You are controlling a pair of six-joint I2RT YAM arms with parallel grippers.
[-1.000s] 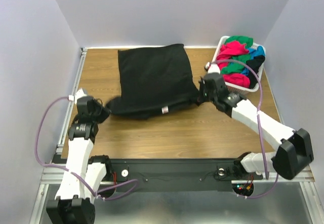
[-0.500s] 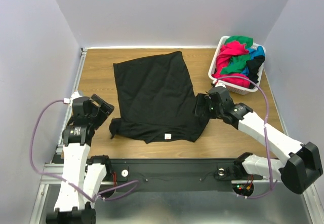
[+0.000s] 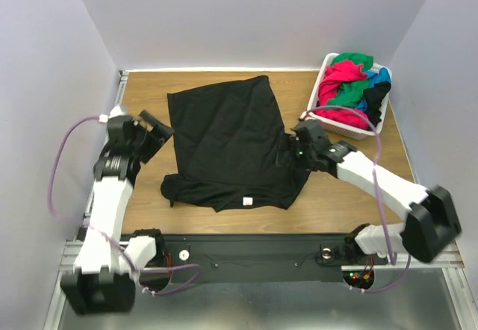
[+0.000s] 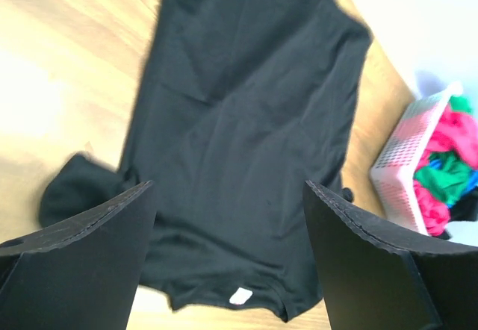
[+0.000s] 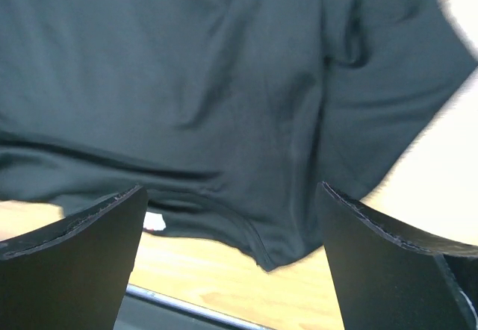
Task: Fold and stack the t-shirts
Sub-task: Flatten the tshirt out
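Observation:
A black t-shirt [image 3: 228, 139] lies spread flat on the wooden table, its white neck label [image 3: 244, 201] at the near hem side. The left sleeve [image 3: 170, 188] is bunched. My left gripper [image 3: 153, 132] hovers open just left of the shirt, touching nothing. From the left wrist view the left gripper [image 4: 228, 188] looks down on the shirt [image 4: 246, 121] and label [image 4: 240, 296]. My right gripper [image 3: 287, 151] stands open over the shirt's right edge. Nothing is between its fingers [image 5: 388, 270], and the shirt [image 5: 187, 83] lies below them. More t-shirts, pink-red [image 3: 340, 72], green [image 3: 352, 59] and blue, lie heaped.
The heaped shirts fill a white slatted basket [image 3: 345, 127] at the table's back right corner, also seen in the left wrist view as the basket [image 4: 407, 158]. Bare wood [image 3: 343, 195] shows near the front right. Walls close in the table on three sides.
Both grippers have opened and let go of the black shirt, which now lies pulled out flat and nearer the front. The left gripper has barely moved and is still just left of the shirt.

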